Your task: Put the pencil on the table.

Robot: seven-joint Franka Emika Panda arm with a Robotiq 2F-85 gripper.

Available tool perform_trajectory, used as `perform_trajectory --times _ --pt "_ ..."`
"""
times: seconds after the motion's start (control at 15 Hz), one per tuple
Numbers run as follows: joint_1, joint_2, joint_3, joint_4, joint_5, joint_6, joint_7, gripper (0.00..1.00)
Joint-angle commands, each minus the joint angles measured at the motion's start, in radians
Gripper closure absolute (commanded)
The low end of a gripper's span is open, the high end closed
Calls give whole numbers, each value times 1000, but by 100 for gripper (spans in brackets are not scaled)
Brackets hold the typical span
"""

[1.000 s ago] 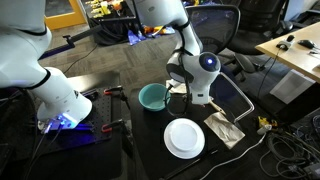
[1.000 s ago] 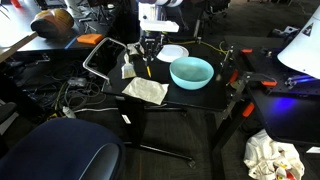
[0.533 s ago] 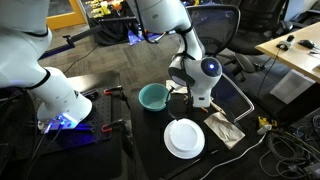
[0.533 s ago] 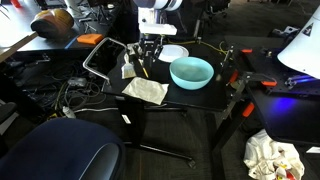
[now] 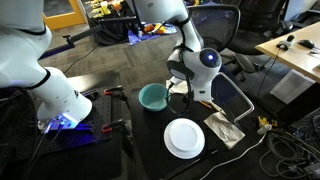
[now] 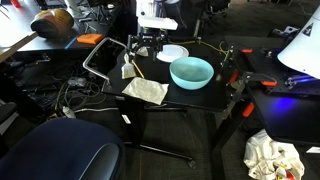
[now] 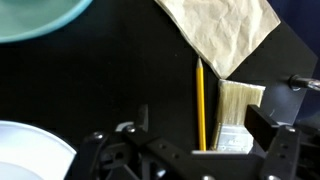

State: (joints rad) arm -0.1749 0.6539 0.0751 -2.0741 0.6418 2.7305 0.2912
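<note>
The yellow pencil (image 7: 201, 105) lies flat on the black table (image 7: 100, 80), free of the fingers, beside the bristles of a paintbrush (image 7: 238, 105). My gripper (image 7: 207, 125) hovers just above it, open, one dark finger on each side and nothing between them. In both exterior views the gripper (image 5: 197, 97) (image 6: 148, 44) hangs over the table near the paintbrush. The pencil (image 6: 135, 68) shows as a thin yellow line on the table (image 6: 190, 95).
A teal bowl (image 5: 152, 96) (image 6: 191, 71) and a white plate (image 5: 184, 137) (image 6: 172, 52) stand on the table. A crumpled tan napkin (image 7: 225, 30) (image 6: 147, 89) lies near the pencil. Red clamps (image 6: 232, 62) grip the table's side; cables and a chair crowd the floor.
The jaws went from shut on the pencil to open. The pencil left the fingers and now rests on the table, while the gripper has lifted slightly.
</note>
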Motion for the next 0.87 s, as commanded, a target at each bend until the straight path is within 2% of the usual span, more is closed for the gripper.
perform_trajectory --times 0.0,0.47,0.53,0.8 --pt "23 -155 5 -155 21 21 -37 0" --pt "73 -340 -4 -335 8 6 -37 0" --pt "73 -262 -13 -261 8 -1 -17 0" --pt "85 -309 -14 -306 7 -1 -16 0"
